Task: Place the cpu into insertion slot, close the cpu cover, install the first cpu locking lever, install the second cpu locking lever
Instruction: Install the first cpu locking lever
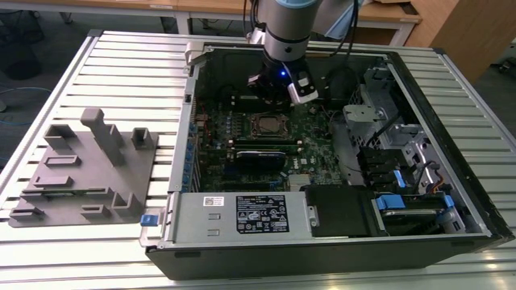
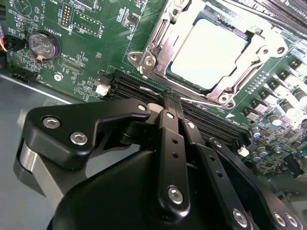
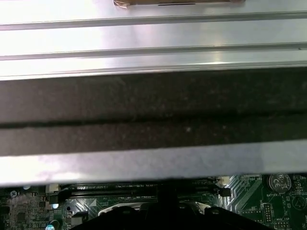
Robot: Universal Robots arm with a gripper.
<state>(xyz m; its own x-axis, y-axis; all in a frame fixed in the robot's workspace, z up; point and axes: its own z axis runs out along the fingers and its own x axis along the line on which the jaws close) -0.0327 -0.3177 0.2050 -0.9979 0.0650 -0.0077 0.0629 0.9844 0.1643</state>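
In the second wrist view the cpu (image 2: 208, 50) lies flat in the insertion slot (image 2: 225, 98), its pale silvery top showing through the cpu cover (image 2: 156, 50), which is folded down around it. A thin shiny lever rod (image 2: 207, 102) runs along the socket edge nearest my fingertips. My gripper (image 2: 171, 99) is shut with nothing between its black fingers (image 2: 168, 134), its tip just short of that edge, over the memory slots. In the exterior view the gripper (image 1: 272, 93) hangs inside the open computer case, just behind the socket (image 1: 266, 124).
Black memory slots (image 2: 132, 88) and a coin battery (image 2: 43, 45) lie beside the socket. The case wall (image 3: 144, 110) stands close behind the wrist. Drive cages (image 1: 403, 157) and a power supply (image 1: 241, 214) fill the case; a grey fixture block (image 1: 89, 169) sits on the slatted table (image 1: 129, 66).
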